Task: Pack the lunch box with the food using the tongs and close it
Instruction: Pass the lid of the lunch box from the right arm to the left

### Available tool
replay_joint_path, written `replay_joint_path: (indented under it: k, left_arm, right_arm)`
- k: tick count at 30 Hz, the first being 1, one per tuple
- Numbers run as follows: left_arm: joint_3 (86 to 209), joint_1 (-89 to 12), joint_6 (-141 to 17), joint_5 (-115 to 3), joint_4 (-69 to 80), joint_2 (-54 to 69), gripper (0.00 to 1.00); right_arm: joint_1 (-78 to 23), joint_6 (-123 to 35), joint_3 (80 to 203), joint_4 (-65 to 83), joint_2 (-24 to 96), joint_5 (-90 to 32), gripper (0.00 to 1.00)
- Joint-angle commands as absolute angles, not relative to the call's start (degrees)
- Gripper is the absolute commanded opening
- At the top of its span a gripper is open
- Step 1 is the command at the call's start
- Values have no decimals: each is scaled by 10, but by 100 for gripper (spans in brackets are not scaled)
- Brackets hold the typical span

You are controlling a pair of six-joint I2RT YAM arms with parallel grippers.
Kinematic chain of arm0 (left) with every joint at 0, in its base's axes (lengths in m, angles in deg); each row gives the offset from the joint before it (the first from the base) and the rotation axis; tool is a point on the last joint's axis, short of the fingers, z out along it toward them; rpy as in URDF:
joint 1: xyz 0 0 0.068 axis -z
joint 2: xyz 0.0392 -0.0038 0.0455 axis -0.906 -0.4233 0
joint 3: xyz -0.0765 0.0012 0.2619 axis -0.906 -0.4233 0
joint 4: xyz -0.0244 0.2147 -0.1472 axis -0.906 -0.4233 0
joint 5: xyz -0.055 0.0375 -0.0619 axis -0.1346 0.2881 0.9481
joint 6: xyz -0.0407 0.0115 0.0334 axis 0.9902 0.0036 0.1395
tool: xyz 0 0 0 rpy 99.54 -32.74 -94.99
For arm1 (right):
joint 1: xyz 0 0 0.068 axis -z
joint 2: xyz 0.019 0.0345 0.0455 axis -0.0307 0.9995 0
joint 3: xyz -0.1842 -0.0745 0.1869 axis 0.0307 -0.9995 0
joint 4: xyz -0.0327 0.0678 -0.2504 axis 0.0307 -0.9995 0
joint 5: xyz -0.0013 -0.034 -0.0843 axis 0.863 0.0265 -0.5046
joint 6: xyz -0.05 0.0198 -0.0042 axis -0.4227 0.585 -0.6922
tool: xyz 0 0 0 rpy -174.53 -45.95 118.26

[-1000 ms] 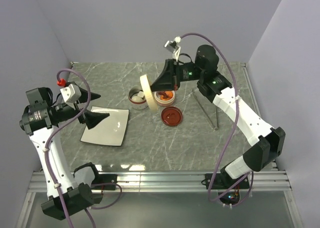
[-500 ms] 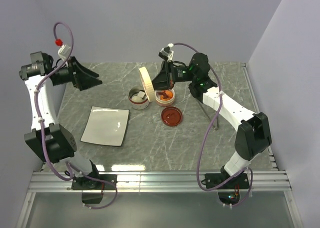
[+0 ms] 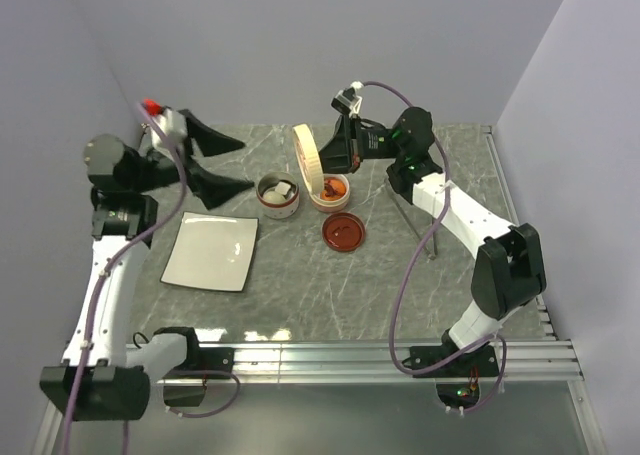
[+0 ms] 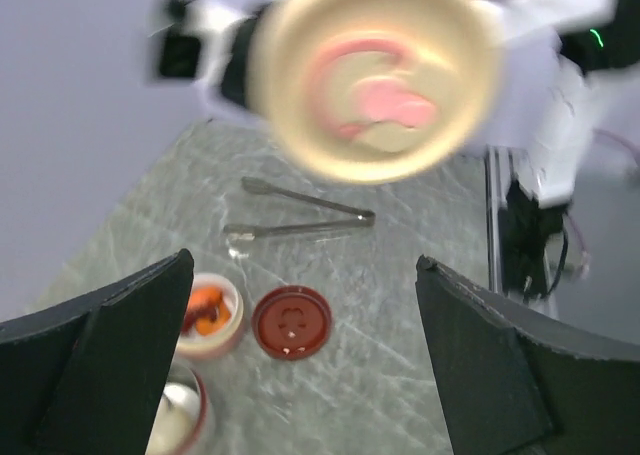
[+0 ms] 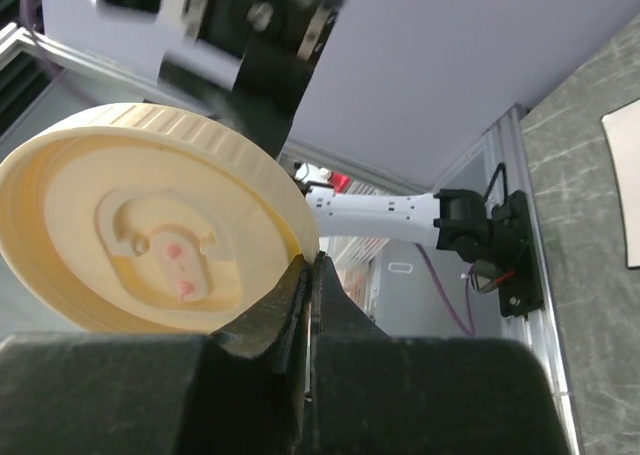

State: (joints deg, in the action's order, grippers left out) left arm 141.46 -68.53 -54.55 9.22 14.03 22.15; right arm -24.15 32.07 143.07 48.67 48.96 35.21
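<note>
The lunch box stands open as two round tiers: a red-banded white tier [image 3: 278,197] [image 4: 176,423] holding a white ball, and a cream tier [image 3: 331,191] [image 4: 209,311] holding orange fried bits. My right gripper [image 3: 325,161] [image 5: 312,267] is shut on the rim of the cream lid [image 3: 307,163] [image 5: 150,233] [image 4: 375,70], which stands on edge in the air above the tiers. A red lid [image 3: 343,232] [image 4: 290,322] lies flat in front of them. The silver tongs [image 3: 415,220] [image 4: 300,215] lie on the table at the right. My left gripper [image 3: 245,163] [image 4: 305,265] hovers open and empty, left of the tiers.
A bare white square plate [image 3: 210,252] [image 5: 625,175] lies at front left. The marble table [image 3: 300,285] is walled at the back and both sides. A metal rail [image 3: 320,353] runs along the near edge.
My left arm swung up off the plate to the back left, then turned its open jaws toward the tiers. The right gripper shifted the cream lid slightly right and up.
</note>
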Motion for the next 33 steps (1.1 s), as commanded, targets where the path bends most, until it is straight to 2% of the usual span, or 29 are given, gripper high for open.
replay_joint_path:
  k: [1, 3, 8, 12, 15, 24, 30, 33]
  left_arm:
    - [1425, -581, -756, 105, 97, 254, 99]
    - [1420, -536, -806, 84, 86, 264, 99]
    - [1407, -512, -764, 84, 163, 270, 99]
    - [1427, -484, -817, 95, 95, 271, 99]
    - [1428, -476, -855, 92, 53, 276, 99]
    - [1412, -459, -862, 69, 61, 290, 99]
    - [1389, -457, -845, -32, 59, 308, 99]
    - [1376, -457, -833, -22, 75, 321, 99]
  right_arm:
    - [-250, 365, 1412, 565, 456, 373, 0]
    - [-260, 347, 1406, 554, 450, 383, 0]
    - [-287, 298, 1408, 500, 433, 401, 0]
    - [-304, 268, 1429, 462, 437, 409, 0]
    - [-305, 294, 1428, 493, 445, 404, 0]
    - [-304, 339, 1427, 531, 465, 384, 0]
    - [-267, 358, 1416, 562, 452, 368, 0]
    - [-247, 361, 1409, 561, 444, 364, 0]
